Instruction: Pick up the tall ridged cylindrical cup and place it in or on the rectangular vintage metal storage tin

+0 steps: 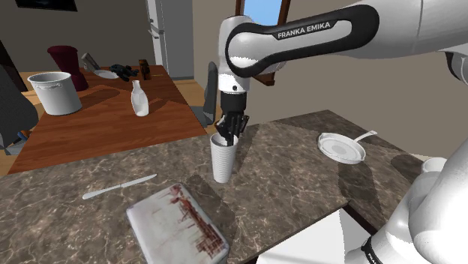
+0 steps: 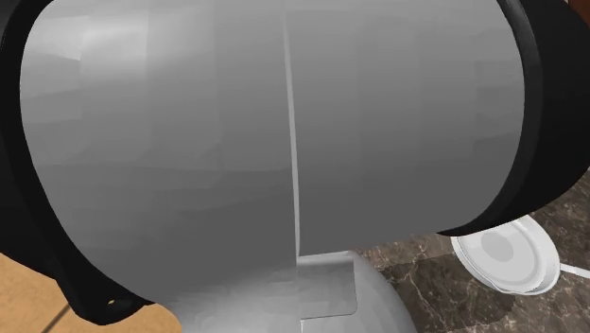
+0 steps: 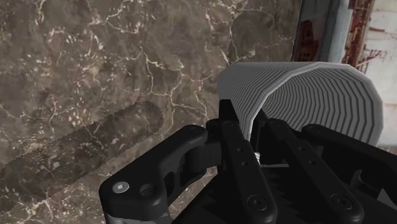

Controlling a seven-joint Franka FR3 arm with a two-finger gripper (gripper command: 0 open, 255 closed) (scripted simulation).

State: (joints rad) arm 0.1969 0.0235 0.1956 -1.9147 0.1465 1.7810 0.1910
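The tall white ridged cup (image 1: 223,160) is held upright above the dark marble counter (image 1: 300,172), near its middle. My black gripper (image 1: 228,133) comes straight down onto the cup's top, shut on its rim, with one finger inside and one outside. From the wrist, the fingers (image 3: 233,130) pinch the ridged cup (image 3: 312,95) wall between them. The rectangular tin (image 1: 176,225), grey with worn red marks, lies flat near the counter's front edge, to the shoulder view's lower left of the cup. A corner of the tin (image 3: 331,32) shows beyond the cup in the wrist view.
A knife (image 1: 120,187) lies on the counter left of the tin. A white pan (image 1: 341,148) sits toward the right; the pan (image 2: 506,254) also shows under the arm's grey body (image 2: 284,142). Behind, a wooden table (image 1: 105,120) carries a pot (image 1: 55,92) and a bottle (image 1: 139,99).
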